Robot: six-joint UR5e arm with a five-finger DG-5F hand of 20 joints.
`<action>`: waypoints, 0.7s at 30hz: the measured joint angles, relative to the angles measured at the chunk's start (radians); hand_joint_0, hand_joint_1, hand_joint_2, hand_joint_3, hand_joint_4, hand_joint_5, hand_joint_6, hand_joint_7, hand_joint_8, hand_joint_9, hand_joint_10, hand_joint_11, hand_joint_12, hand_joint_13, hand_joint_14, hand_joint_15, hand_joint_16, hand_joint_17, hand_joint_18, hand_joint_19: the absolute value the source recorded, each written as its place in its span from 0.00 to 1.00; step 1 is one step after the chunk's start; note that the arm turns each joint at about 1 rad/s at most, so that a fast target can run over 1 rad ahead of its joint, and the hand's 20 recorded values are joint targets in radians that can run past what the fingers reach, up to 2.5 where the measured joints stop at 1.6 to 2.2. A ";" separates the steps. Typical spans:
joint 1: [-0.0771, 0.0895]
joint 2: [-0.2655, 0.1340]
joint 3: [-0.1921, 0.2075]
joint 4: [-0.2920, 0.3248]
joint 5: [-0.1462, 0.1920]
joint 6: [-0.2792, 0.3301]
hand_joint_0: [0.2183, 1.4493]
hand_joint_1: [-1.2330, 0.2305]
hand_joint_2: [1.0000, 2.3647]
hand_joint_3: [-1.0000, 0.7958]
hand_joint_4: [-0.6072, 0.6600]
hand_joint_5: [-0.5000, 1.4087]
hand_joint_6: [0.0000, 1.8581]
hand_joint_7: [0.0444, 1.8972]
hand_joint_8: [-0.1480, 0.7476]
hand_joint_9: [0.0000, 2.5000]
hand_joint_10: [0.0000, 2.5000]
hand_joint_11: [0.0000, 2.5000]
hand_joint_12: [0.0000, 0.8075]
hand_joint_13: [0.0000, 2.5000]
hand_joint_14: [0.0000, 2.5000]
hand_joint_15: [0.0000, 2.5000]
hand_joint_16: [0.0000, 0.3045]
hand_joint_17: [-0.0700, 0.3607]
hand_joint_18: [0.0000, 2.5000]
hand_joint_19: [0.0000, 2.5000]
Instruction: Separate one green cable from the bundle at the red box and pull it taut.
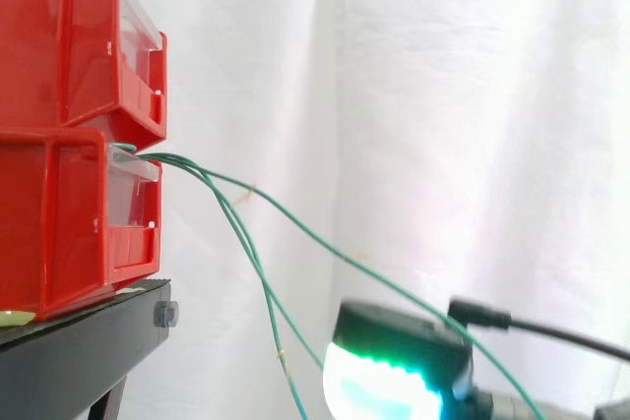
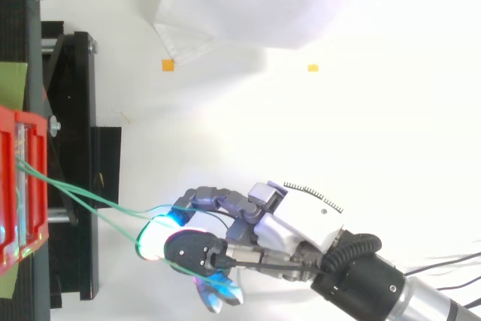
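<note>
My hand (image 2: 301, 223) sits low, right of the red box (image 1: 79, 213), in among the sagging green cables (image 1: 295, 222) to single one out. Can't tell if I'm gripping any.

We see thin green cables (image 1: 187, 164) coming out the front of the lower red box (image 1: 69, 233), which sits under the upper red box (image 1: 69, 36). All strands sag slack down-right, fanning apart; one arcs widest.
</note>
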 measured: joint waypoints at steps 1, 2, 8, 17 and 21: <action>0.000 0.000 -0.007 0.002 0.000 -0.012 0.34 0.34 0.01 0.39 0.66 0.24 0.27 0.61 0.50 0.61 0.01 0.58 0.42 0.52 0.01 0.53 0.22 0.51 0.40 0.31; 0.000 0.001 -0.014 0.005 0.001 -0.031 0.34 0.34 0.01 0.40 0.67 0.24 0.27 0.61 0.50 0.61 0.01 0.58 0.42 0.52 0.01 0.53 0.22 0.51 0.40 0.31; -0.006 0.004 -0.022 0.012 0.001 -0.122 0.39 0.29 0.01 0.51 0.70 0.22 0.27 0.57 0.52 0.56 0.01 0.56 0.44 0.49 0.01 0.50 0.23 0.53 0.38 0.29; -0.019 0.018 -0.022 0.005 -0.001 -0.200 0.18 0.19 0.00 0.28 0.71 0.20 0.27 0.59 0.58 0.48 0.01 0.52 0.51 0.43 0.01 0.45 0.27 0.60 0.37 0.26; -0.023 0.026 -0.021 0.001 -0.001 -0.248 0.12 0.24 0.00 0.28 0.75 0.20 0.27 0.58 0.62 0.48 0.01 0.50 0.57 0.44 0.01 0.44 0.30 0.64 0.40 0.25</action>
